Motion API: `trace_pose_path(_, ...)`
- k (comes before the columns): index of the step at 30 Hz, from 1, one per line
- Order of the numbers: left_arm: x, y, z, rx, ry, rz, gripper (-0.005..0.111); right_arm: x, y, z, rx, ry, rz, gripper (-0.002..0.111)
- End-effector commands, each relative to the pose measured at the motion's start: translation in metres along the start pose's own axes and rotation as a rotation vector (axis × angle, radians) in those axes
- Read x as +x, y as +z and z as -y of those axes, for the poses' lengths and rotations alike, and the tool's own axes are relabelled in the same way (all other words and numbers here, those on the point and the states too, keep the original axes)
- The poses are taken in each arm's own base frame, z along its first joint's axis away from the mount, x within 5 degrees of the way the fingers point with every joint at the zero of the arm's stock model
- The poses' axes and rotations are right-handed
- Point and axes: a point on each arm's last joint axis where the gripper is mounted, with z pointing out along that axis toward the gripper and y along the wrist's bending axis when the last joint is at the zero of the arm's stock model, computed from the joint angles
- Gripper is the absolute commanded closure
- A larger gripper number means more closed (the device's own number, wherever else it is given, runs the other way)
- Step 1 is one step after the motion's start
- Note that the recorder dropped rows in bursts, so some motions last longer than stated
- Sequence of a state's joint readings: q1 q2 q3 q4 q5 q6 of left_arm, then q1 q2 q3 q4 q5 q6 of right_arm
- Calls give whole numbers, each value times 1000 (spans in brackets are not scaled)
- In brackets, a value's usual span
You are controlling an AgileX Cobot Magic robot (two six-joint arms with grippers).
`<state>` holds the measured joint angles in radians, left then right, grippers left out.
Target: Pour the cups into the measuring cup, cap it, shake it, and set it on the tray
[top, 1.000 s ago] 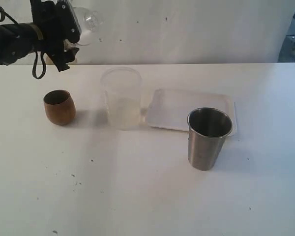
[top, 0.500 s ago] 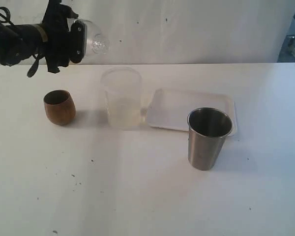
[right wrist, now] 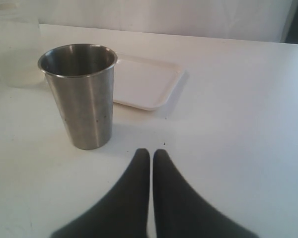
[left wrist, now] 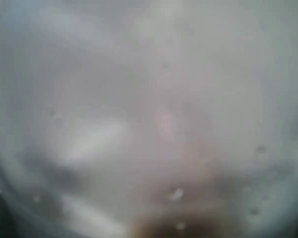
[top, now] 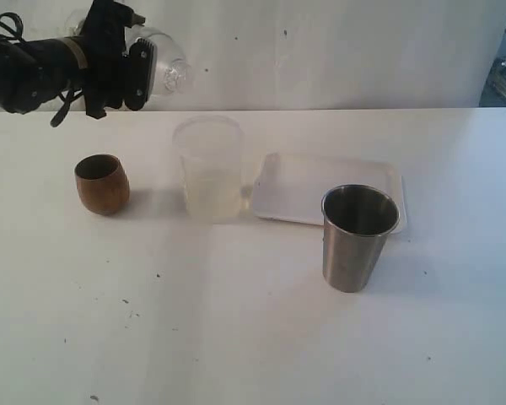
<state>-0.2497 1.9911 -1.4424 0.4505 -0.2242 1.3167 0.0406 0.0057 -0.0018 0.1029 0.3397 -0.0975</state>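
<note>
The right gripper is nearest, low over the white table toward its near right side. Its two dark fingers are pressed together and grasp nothing. It does not show in the exterior view.

Just beyond it, apart from the fingertips, the stainless-steel tumbler stands upright with its wider open mouth up. It stands between the right gripper and the tray.

The flat white tray lies just behind the tumbler, its long sides running roughly along the table's far edge. Whether tumbler and tray touch cannot be told.

Just left of the tray, near the middle of the table, the clear plastic measuring cup stands upright. Its long axis is vertical, its mouth is open and uncapped, and pale contents show in its lower part.

Well to its left, toward the table's left edge, the small brown wooden cup stands mouth up.

Farthest away, above the table's far left corner and in front of the white wall, the left gripper is spread wide and grips a clear plastic bottle. The bottle is tipped on its side, its neck toward the table's right side. Its blurred plastic fills the left wrist view.
</note>
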Motion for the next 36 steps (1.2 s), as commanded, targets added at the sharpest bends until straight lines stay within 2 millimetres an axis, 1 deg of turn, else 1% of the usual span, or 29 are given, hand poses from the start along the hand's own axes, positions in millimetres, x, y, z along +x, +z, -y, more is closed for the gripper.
trace_pose_path(1, -6, -2, -15, -89, 14, 23, 107, 0, 0, 0, 2, 5, 8, 106)
trace_pose_path(6, -7, 2, -10, -86, 56, 28, 107, 0, 0, 0, 2, 5, 8, 106)
trace_pose_path(9, -12, 6, -6, -94, 58, 43, 107, 0, 0, 0, 2, 5, 8, 106)
trace_pose_path(13, -12, 16, -11, -104, 62, 38, 107, 0, 0, 0, 2, 5, 8, 106)
trace_pose_path(15, -14, 18, -16, -104, 140, 32, 107, 0, 0, 0, 2, 5, 8, 106)
trace_pose_path(16, -17, 18, -18, -112, 223, 35, 107, 0, 0, 0, 2, 5, 8, 106)
trace_pose_path(19, -18, 18, -17, -106, 274, 32, 107, 0, 0, 0, 2, 5, 8, 106)
trace_pose_path(21, -19, 18, -19, -122, 346, 30, 107, 0, 0, 0, 2, 5, 8, 106)
trace_pose_path(30, -19, 18, -19, -129, 395, 30, 107, 0, 0, 0, 2, 5, 8, 106)
trace_pose_path(36, -20, 18, -21, -158, 479, 26, 107, 0, 0, 0, 2, 5, 8, 106)
